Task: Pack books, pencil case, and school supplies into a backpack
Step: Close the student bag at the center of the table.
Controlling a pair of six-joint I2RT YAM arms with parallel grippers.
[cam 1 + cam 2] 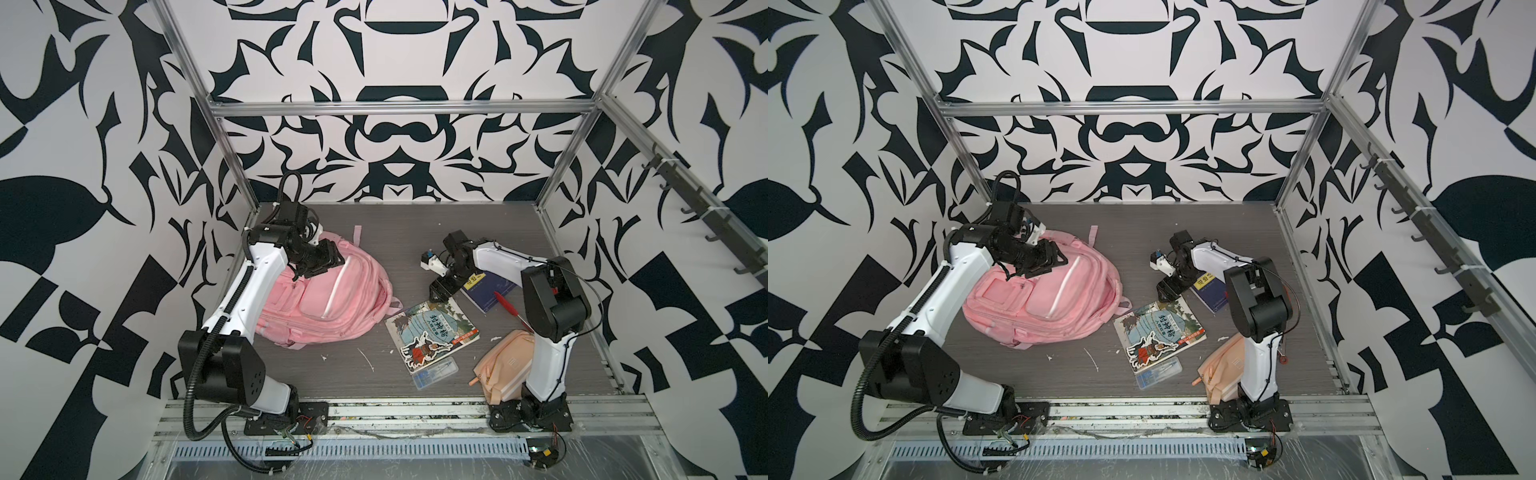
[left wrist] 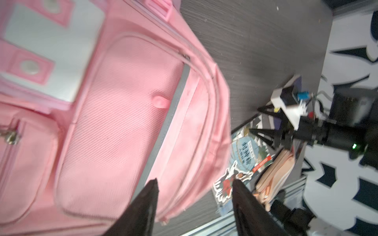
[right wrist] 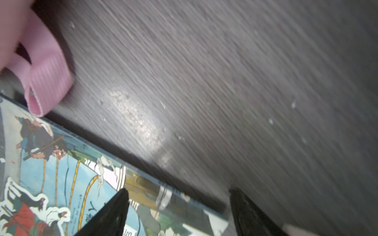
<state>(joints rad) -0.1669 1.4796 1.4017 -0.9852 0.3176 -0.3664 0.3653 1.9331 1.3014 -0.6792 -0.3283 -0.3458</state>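
The pink backpack (image 1: 324, 299) (image 1: 1042, 299) lies flat at the table's left with its zips shut. My left gripper (image 1: 334, 259) (image 2: 194, 183) hovers open over its upper front, holding nothing. An illustrated book (image 1: 432, 336) (image 3: 61, 183) lies mid-table. My right gripper (image 1: 435, 295) (image 3: 180, 194) is open low over this book's far corner, one finger over the cover and one over the bare table. A navy book (image 1: 488, 291) with a yellow label lies behind it, partly under the right arm. The clear supplies box (image 1: 436, 374) touches the illustrated book's near edge. The peach pencil case (image 1: 505, 361) lies by the right arm's base.
A red pen (image 1: 509, 309) rests across the navy book. A pink strap loop (image 3: 47, 81) of the backpack lies next to the illustrated book's edge. White scraps (image 1: 368, 359) dot the dark table (image 1: 415, 241). Aluminium posts and a front rail (image 1: 395, 411) frame the table.
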